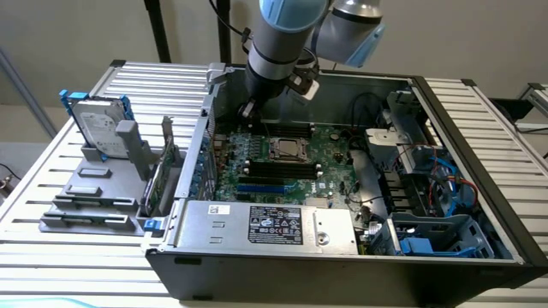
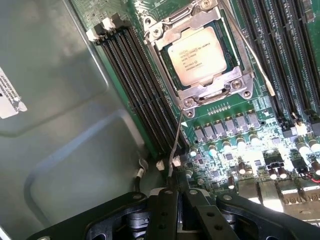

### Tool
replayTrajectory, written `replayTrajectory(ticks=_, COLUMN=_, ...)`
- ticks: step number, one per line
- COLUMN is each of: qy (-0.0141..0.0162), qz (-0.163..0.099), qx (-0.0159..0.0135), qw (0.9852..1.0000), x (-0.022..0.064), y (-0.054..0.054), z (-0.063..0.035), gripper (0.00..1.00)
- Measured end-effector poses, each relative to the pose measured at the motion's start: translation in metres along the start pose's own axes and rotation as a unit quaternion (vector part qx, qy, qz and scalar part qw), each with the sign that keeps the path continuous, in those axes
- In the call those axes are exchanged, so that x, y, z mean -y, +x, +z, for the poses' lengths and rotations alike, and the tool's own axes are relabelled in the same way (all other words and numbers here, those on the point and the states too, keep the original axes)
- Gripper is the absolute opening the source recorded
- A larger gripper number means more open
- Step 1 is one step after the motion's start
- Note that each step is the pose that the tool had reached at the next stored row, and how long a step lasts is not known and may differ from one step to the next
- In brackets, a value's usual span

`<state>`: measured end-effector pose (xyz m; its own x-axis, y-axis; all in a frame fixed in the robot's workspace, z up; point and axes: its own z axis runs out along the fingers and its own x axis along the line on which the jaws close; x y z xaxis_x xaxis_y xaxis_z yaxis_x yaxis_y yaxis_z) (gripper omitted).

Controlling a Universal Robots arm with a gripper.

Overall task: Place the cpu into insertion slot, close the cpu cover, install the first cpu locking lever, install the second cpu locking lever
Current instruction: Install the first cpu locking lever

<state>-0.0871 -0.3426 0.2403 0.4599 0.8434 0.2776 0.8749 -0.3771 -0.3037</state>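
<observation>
The cpu [image 2: 196, 55], a pale tan-silver square, lies in the insertion slot [image 1: 287, 149] on the green motherboard. The silvery cpu cover [image 2: 212, 89] is down over it, framing the chip. One thin wire locking lever [image 2: 176, 135] rises from the socket's corner and its free end runs in between my fingertips. My gripper [image 2: 179, 192] looks shut on that end. The other locking lever [image 2: 250, 55] slants up from the socket's opposite side. In the exterior view my gripper [image 1: 251, 110] hangs inside the case, just beyond the socket near the case wall.
Black memory slots [image 2: 140, 85] flank the socket on both sides. The grey case wall [image 2: 55, 125] stands close by. A labelled power supply box [image 1: 269, 224] fills the near side of the case, cables and drive bays [image 1: 428, 186] lie at the exterior view's right, and a hard drive [image 1: 96, 125] stands outside.
</observation>
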Motion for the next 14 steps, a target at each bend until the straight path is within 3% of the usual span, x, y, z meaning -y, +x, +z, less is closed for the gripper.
replayTrajectory(ticks=14, qy=-0.0017, qz=0.008, qx=-0.0047, qw=1.0000, x=-0.0178, y=0.002, z=-0.0022, gripper=0.11)
